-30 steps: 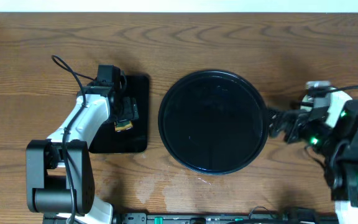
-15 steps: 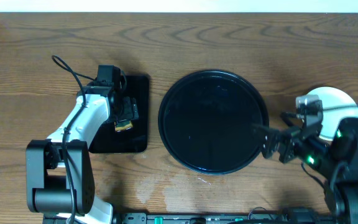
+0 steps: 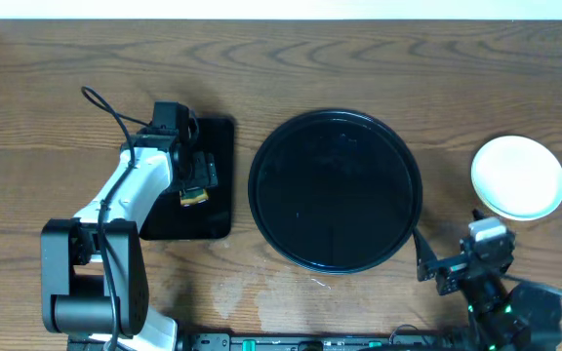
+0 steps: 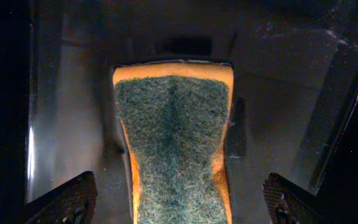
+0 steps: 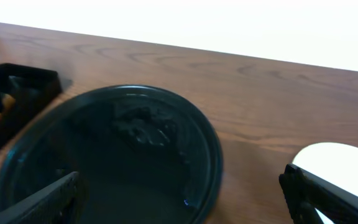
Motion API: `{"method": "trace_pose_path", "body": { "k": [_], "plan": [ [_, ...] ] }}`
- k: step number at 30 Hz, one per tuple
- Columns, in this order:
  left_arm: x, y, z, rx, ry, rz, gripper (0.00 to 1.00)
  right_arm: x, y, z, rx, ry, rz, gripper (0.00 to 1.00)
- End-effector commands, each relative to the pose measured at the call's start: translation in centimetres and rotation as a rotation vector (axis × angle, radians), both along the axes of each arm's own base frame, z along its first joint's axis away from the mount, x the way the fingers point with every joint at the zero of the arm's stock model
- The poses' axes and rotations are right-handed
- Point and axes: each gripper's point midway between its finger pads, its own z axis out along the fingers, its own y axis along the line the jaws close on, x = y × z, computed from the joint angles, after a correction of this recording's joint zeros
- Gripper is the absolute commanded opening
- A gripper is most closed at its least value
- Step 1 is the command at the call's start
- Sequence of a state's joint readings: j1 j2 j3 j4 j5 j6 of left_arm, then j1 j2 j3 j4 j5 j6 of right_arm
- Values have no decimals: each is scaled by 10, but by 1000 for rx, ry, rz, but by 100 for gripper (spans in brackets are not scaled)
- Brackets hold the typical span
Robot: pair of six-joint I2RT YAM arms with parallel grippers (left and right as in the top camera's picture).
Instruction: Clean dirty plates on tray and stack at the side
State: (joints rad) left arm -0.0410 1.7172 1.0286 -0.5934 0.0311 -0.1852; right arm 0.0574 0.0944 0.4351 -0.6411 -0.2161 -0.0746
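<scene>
- tray point(image 3: 335, 190): round, glossy black, sitting mid-table point(image 3: 66, 78).
- plates point(image 3: 517, 176): sitting on the bare wood to the right of the tray, apart from its rim; showing from above as one pale disc, so the count cannot be told.
- small tray point(image 3: 218, 219): rectangular, black, lying left of the round tray.
- sponge point(image 4: 174, 143): lying flat in the small tray, green scouring face up, orange edges showing.
- left gripper point(image 4: 176, 202): hanging over the small tray, jaws spread wide and gripping nothing; its fingers point(image 4: 64, 202) are standing clear of the sponge on either side.
- right gripper point(image 5: 182, 199): hovering near the table's front edge, just off the tray's lower right rim, jaws spread and holding nothing; it is facing across the tray, with the plates showing at the right of its view.
</scene>
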Motion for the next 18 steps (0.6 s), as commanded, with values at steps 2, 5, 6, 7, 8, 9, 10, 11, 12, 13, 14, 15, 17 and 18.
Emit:
{"method": "trace_pose_path", "body": {
  "k": [2, 5, 6, 7, 8, 9, 10, 11, 12, 13, 14, 15, 17, 18],
  "plan": [
    [-3, 0, -3, -2, 8, -5, 87, 11, -11, -22, -35, -51, -61, 99],
    [-3, 0, -3, -2, 8, -5, 87, 21, -11, -32, -31, -76, -63, 99],
    [-3, 0, -3, -2, 8, -6, 87, 24, -11, -35, -21, -91, -66, 99],
    [-3, 0, -3, -2, 8, -5, 87, 27, -10, -38, -14, -100, -67, 99],
    [-3, 0, -3, -2, 8, -6, 87, 30, -10, -40, -11, -112, -67, 99],
    [-3, 0, -3, -2, 8, -6, 87, 34, -10, -43, -9, -130, -68, 99],
    [-3, 0, -3, -2, 8, -5, 87, 37, -10, -46, -9, -141, -69, 99],
    [-3, 0, -3, -2, 8, -6, 87, 39, -10, -50, -8, -153, -69, 99],
    [-3, 0, -3, -2, 8, -6, 87, 42, -10, -48, -6, -182, -69, 99],
    [-3, 0, -3, -2, 8, -6, 87, 44, -10, -44, -3, -215, -69, 99],
    [-3, 0, -3, -2, 8, -6, 87, 45, -10, -42, 0, -237, -70, 99],
    [-3, 0, -3, -2, 8, -6, 87, 46, -9, -43, 1, -252, -69, 99],
    [-3, 0, -3, -2, 8, -6, 87, 46, -9, -44, 0, -245, -70, 99],
    [-3, 0, -3, -2, 8, -6, 87, 46, -9, -44, 0, -244, -69, 99]
  ]
}}
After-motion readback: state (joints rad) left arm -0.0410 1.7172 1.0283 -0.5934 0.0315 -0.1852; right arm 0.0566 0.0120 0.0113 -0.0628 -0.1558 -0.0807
